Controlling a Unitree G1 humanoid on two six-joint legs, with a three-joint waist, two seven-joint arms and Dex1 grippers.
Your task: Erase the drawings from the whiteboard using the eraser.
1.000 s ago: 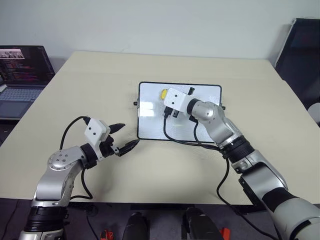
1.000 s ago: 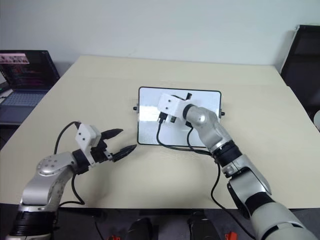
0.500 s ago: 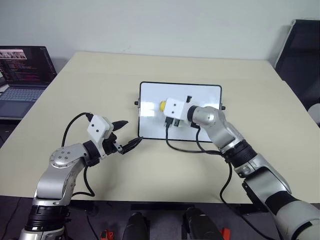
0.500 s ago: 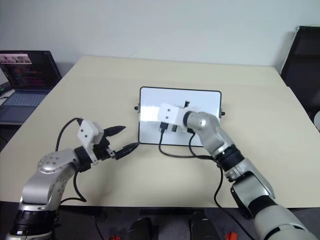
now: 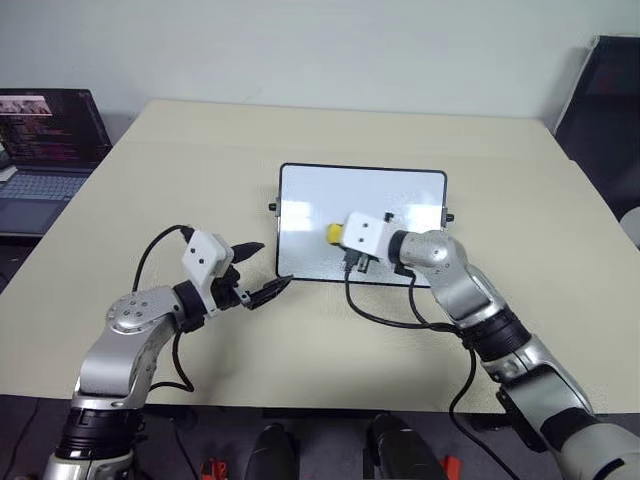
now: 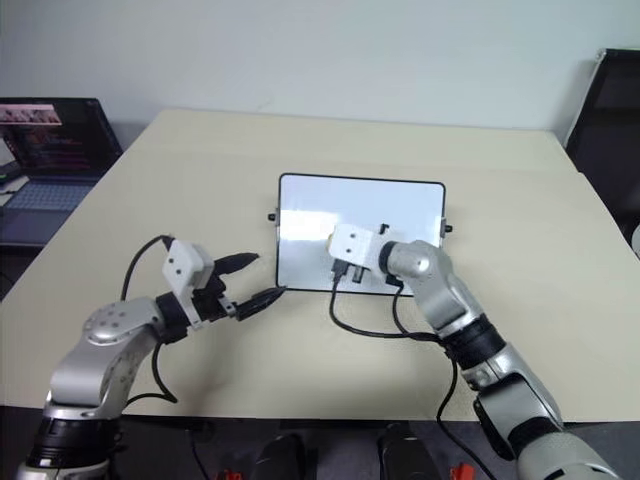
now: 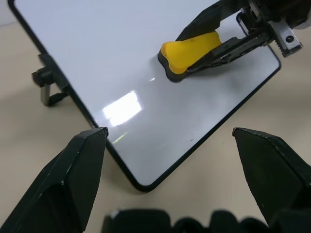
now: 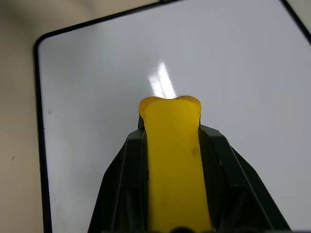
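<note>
Whiteboard blank, glare-streaked; yellow eraser pinched between black fingers

Silver-grey jointed arms, white boxy wrist modules, black looping cables, left pincer with tapered black fingers

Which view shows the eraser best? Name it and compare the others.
The right wrist view: the eraser sits large and central, clamped in the right tool over the whiteboard. The left wrist view shows it side-on, black base on the board. The eye views show a small yellow tip.
</note>
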